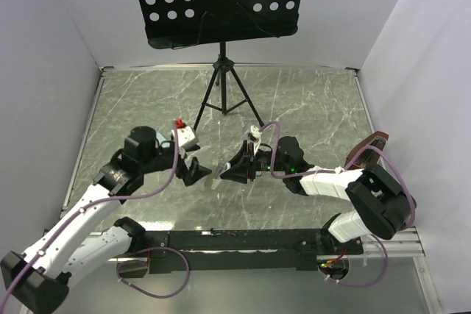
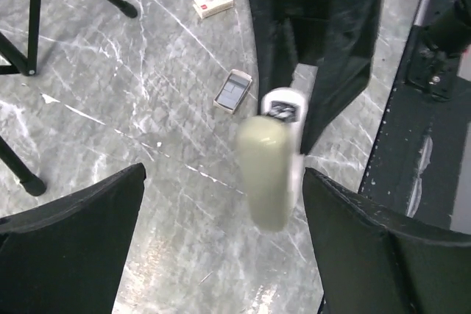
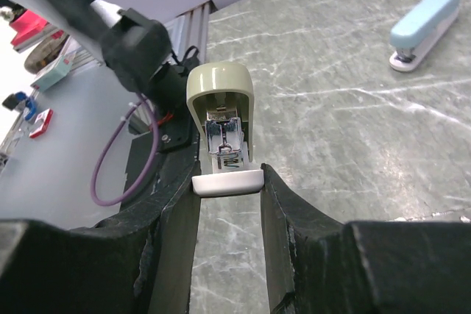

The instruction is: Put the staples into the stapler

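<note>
My right gripper (image 3: pixel 228 190) is shut on the white base of the stapler (image 3: pixel 221 119) and holds it off the table. The stapler's olive-green top is swung open, baring the metal magazine. In the left wrist view the stapler (image 2: pixel 269 170) hangs between the fingers of my left gripper (image 2: pixel 224 182), close to the right-hand finger (image 2: pixel 353 233). That gripper is open and holds nothing. The staples lie on the table beyond: a small white-and-tan box (image 2: pixel 213 2) and a flat silvery-grey strip (image 2: pixel 233 91). From above, both grippers (image 1: pixel 197 170) (image 1: pixel 237 167) meet mid-table.
A black music stand's tripod (image 1: pixel 223 87) stands at the back centre of the marble table (image 1: pixel 309 108). A second, light-blue stapler (image 3: pixel 425 27) lies on the table. White walls close in the sides, and a black rail (image 1: pixel 243 240) runs along the near edge.
</note>
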Available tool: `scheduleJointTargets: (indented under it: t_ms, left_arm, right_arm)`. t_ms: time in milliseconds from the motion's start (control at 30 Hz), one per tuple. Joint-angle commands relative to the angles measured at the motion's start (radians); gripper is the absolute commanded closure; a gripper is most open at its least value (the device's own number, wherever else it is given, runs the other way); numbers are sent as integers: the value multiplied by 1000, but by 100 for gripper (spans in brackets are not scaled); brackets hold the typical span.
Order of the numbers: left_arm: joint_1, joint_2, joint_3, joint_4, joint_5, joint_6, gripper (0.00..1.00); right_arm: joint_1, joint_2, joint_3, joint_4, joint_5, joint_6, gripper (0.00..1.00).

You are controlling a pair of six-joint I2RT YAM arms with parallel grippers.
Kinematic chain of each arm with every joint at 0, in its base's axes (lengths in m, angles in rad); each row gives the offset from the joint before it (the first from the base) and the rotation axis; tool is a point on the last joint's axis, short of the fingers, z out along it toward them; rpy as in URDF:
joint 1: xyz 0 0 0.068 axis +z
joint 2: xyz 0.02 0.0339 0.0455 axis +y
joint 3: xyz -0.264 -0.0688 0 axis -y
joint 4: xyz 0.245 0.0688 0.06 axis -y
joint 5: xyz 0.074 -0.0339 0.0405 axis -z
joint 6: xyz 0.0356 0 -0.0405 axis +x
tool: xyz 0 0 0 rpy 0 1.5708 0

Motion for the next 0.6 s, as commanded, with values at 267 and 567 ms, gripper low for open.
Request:
scheduleJointTargets:
  t_ms: [267, 567]
  left_arm:
    - [105, 169, 90, -13, 489, 66, 19]
    - [104, 212, 83, 18, 466, 40, 34]
  right_arm:
    - [9, -72, -6, 70, -60, -55, 100]
    - [9, -38, -1, 90, -73, -52, 100]
